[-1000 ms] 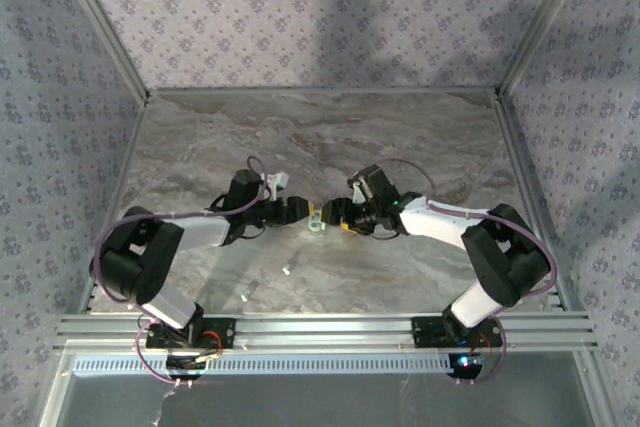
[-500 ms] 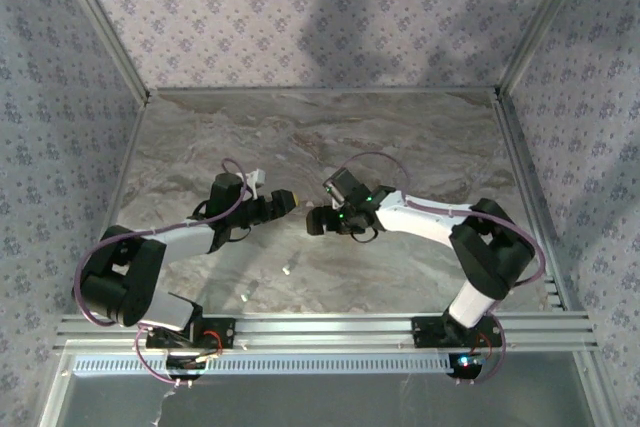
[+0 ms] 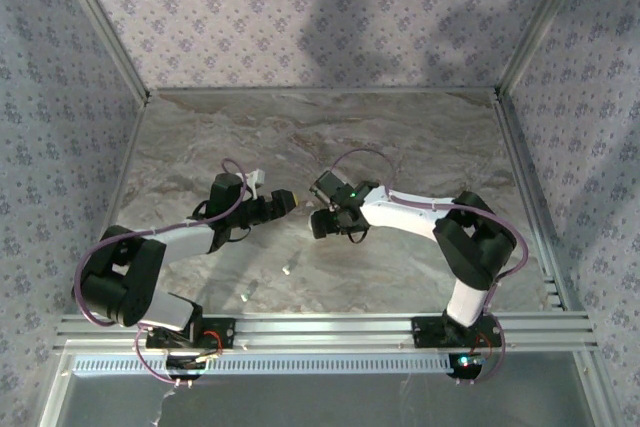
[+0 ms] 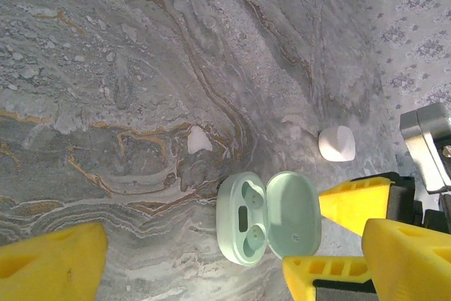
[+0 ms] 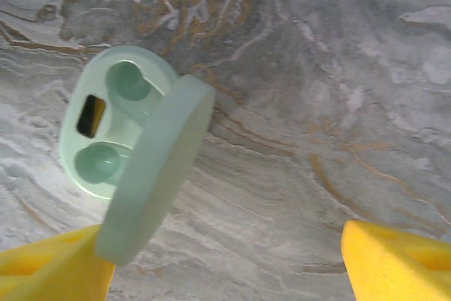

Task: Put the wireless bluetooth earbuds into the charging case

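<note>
A mint charging case (image 4: 246,218) lies open on the marble, both wells empty, its lid (image 4: 299,213) folded back. Seen from the right wrist, the case (image 5: 106,128) has its lid (image 5: 155,174) standing up beside my right gripper's left finger (image 5: 49,266). My right gripper (image 5: 225,266) (image 3: 320,222) is open over the case, holding nothing. My left gripper (image 4: 229,266) (image 3: 287,199) is open just left of the case. A small white object (image 4: 337,143) lies beyond the case and a pale bit (image 4: 198,139) near it. Two earbuds (image 3: 286,269) (image 3: 244,296) lie nearer the front.
The right gripper's yellow fingers (image 4: 356,202) reach into the left wrist view next to the lid. Patterned walls (image 3: 320,17) and metal posts enclose the marble table (image 3: 420,137); a rail (image 3: 320,327) runs along the near edge.
Both grippers were together at the case; the left has drawn back to the left and opened. The right has opened and turned over the case.
</note>
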{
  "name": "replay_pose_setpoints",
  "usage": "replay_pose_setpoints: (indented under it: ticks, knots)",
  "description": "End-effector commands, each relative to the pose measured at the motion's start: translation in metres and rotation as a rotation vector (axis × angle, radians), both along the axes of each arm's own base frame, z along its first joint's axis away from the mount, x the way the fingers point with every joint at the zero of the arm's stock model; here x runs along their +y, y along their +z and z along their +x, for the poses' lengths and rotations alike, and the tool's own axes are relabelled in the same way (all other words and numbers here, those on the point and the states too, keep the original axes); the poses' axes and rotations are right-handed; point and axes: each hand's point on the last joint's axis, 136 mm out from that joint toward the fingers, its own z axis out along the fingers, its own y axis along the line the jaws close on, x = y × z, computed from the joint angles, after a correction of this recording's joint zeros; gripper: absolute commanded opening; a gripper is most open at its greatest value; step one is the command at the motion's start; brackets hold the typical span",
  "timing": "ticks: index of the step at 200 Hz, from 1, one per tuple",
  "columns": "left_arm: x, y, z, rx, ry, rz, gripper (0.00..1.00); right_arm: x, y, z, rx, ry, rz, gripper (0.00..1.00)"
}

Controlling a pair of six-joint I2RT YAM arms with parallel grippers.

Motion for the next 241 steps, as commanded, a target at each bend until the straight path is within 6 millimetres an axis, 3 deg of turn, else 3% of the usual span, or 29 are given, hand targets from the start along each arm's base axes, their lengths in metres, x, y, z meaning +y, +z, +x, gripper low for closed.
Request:
replay_pose_setpoints:
  ticks: [1,138,239,241]
  knots:
    - [0.001,0.006,0.002,-0.019,0.001,-0.007,0.93,-0.017,0.001,0.004,-0.016,-0.011,-0.093,0.85]
    - [0.0,0.004,0.002,-0.016,-0.003,-0.008,0.94,-0.047,0.012,0.026,-0.026,-0.06,-0.101,0.84]
    - [-0.003,0.002,0.002,-0.007,-0.015,-0.017,0.94,-0.041,0.004,0.038,0.005,-0.052,-0.077,0.84]
    - [-0.003,0.002,0.002,-0.007,-0.015,-0.017,0.94,-0.036,0.011,0.044,-0.011,-0.053,-0.06,0.84]
